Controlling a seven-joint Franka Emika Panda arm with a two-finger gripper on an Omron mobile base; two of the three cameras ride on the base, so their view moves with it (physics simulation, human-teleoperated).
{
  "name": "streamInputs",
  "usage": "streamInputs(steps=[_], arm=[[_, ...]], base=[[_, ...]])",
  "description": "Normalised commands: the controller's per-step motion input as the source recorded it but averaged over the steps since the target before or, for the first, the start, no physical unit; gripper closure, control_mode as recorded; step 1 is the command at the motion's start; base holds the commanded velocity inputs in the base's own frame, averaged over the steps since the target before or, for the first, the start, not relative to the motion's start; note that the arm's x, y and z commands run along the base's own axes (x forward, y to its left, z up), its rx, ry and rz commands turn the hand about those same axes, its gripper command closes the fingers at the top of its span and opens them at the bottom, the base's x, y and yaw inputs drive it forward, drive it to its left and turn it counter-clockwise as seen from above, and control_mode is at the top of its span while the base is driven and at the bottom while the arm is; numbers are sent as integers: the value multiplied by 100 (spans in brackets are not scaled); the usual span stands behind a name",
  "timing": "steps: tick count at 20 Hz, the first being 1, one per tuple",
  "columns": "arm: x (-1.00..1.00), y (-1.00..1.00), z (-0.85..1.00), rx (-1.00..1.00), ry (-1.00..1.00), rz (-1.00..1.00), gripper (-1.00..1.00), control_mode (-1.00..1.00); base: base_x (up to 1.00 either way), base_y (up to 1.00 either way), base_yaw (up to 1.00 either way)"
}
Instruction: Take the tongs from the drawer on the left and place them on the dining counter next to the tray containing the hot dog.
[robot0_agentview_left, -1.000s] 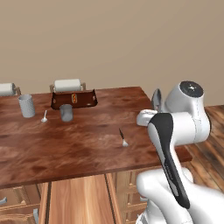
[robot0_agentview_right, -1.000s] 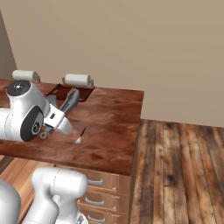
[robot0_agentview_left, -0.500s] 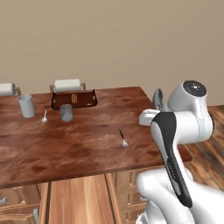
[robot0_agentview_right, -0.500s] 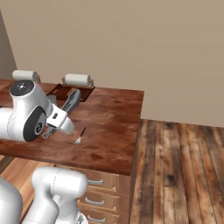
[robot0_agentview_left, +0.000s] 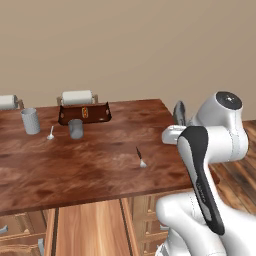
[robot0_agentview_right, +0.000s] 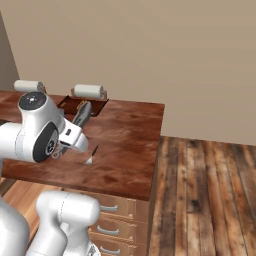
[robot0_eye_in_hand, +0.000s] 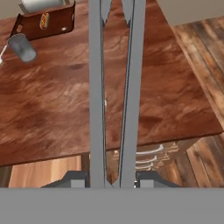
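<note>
Two cups stand on the counter (robot0_agentview_left: 100, 165) in the left base view, near the tray (robot0_agentview_left: 84, 114) with the hot dog (robot0_agentview_left: 84, 113); a small dark-handled utensil lies nearer the arm. Right base view: the tongs (robot0_agentview_right: 82, 114) jut up from the gripper (robot0_agentview_right: 75, 131). Hand view: the fingers (robot0_eye_in_hand: 75, 179) are nearly closed, pinching the tongs, whose arms stretch over the counter.
</note>
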Motion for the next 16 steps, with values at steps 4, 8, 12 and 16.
streamInputs(steps=[4, 8, 12, 16], arm=[[0, -20, 0, -5, 0, 0, 100, -100], [1, -21, 3, -8, 0, 0, 100, -100], [13, -15, 10, -7, 0, 0, 100, -100], [10, -6, 17, -6, 0, 0, 100, -100]], base=[[0, 0, 0], [0, 0, 0], [0, 0, 0], [0, 0, 0]])
